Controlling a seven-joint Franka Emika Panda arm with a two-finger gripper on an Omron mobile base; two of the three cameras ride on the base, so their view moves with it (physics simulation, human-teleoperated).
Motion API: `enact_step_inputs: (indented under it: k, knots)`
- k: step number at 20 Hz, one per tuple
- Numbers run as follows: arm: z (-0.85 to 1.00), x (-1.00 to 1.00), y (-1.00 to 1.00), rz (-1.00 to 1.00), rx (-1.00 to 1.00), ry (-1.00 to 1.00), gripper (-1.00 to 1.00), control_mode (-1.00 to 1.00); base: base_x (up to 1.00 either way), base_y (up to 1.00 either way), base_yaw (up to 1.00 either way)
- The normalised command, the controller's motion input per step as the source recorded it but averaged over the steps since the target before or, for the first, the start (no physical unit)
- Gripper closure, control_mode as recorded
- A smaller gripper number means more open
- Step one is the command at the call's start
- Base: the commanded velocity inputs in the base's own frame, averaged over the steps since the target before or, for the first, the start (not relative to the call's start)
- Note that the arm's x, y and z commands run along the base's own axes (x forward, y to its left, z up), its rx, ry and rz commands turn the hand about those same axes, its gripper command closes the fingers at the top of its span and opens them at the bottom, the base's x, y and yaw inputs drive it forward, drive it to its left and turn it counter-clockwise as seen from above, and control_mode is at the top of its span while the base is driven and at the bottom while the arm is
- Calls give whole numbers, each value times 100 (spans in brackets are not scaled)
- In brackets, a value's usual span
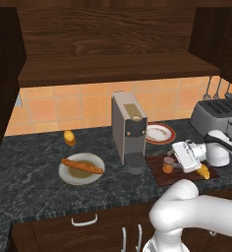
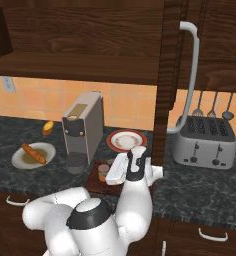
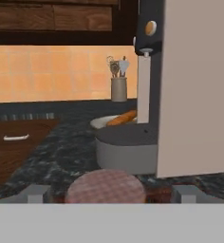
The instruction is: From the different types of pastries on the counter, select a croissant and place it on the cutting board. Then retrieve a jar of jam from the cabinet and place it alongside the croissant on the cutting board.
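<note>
The orange jar of jam (image 1: 167, 166) with its brownish lid stands upright on the left part of the dark reddish cutting board (image 1: 159, 177). The golden croissant (image 1: 203, 172) lies on the board's right end. My gripper (image 1: 172, 160) reaches in from the right at jar height. In the hand view the jar's lid (image 3: 106, 186) sits between the two fingertips (image 3: 35, 193), with a gap on each side, so the gripper (image 3: 111, 194) is open around the jar. From the right base view the jar (image 2: 103, 172) stands just left of my hand (image 2: 121, 169).
A tall beige coffee machine (image 1: 129, 129) stands right beside the board's left edge. A white plate (image 1: 69, 177) holds the brown baguette stick (image 1: 82, 166); the yellow-orange bun (image 1: 69, 138) lies behind it. A red-rimmed plate (image 1: 159, 133) and a toaster (image 1: 216, 118) stand behind the board. The cabinet shelf (image 1: 113, 69) hangs overhead.
</note>
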Motion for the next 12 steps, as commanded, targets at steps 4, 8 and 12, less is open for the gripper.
enact_step_inputs:
  k: [4,8,12]
  knots:
    - [45,-29,-2,0,-1,0,-100,-100,0,0,0]
    - [36,-40,0,0,-4,0,-100,-100,0,0,0]
    - [26,-37,8,0,-7,0,-100,-100,0,0,0]
